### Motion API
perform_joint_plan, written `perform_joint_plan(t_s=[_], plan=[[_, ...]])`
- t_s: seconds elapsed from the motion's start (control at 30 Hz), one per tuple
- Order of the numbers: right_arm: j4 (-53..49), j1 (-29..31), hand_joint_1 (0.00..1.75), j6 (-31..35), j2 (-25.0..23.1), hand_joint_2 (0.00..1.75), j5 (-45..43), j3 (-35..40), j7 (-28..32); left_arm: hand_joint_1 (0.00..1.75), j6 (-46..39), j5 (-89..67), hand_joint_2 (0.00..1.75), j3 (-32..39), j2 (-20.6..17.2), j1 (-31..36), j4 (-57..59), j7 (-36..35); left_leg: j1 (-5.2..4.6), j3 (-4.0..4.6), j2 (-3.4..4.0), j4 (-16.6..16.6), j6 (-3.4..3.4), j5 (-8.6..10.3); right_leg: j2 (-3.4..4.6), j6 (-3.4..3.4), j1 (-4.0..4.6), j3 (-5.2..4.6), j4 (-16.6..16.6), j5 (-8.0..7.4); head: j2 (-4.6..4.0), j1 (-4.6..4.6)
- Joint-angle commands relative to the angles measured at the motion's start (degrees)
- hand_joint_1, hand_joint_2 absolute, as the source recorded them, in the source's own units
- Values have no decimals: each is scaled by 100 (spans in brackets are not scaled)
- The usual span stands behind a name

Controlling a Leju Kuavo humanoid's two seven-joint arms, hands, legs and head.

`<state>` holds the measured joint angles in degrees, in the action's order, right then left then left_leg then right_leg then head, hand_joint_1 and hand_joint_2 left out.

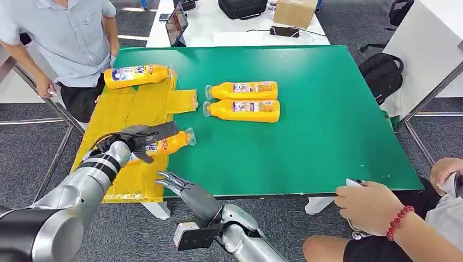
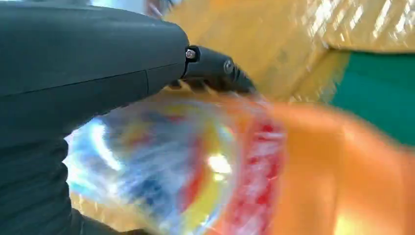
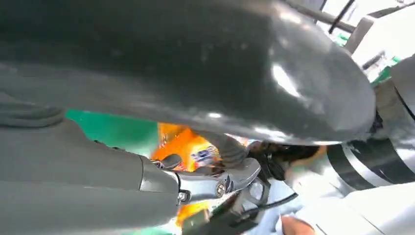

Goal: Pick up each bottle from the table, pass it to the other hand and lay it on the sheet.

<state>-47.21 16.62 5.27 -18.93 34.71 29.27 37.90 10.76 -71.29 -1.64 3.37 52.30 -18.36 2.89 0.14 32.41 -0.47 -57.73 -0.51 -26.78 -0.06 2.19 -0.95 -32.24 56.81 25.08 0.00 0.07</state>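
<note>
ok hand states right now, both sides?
Left hand: open, releasing an orange bottle on the yellow sheet.
Right hand: open, fingers spread, holding nothing, at the table's near edge.

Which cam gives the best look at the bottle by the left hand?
Head view. It shows the bottle partly hidden by the open left hand, at the yellow sheet's edge. Left wrist view shows its label close but blurred. Right wrist view shows an orange patch behind the right hand's fingers.
</note>
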Motion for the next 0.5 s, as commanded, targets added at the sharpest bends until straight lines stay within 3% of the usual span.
perform_joint_plan(t_s=[0.03,0.23,0.4,0.5], plan=[[899,493,0,57,-107,0,-110,192,210,0,245,228,175,588,-274,306,520,97,8,-3,22,-5,5,-3,18,-11,9,-2,2,-4,0,2],[933,515,0,55,-98,0,-151,216,210,0,306,354,175,717,-272,301,516,76,5,2,5,-5,3,0,4,-6,7,-4,2,-2,0,0],[952,571,0,52,-52,0,-374,439,210,0,596,507,175,764,-471,249,509,714,10,-4,26,-7,7,-3,22,-12,11,-1,2,-5,0,2],[940,563,0,84,-15,0,-531,591,210,0,713,1026,175,1158,-517,189,442,1287,8,-3,14,-5,6,-1,12,-10,8,0,1,-2,0,2]])
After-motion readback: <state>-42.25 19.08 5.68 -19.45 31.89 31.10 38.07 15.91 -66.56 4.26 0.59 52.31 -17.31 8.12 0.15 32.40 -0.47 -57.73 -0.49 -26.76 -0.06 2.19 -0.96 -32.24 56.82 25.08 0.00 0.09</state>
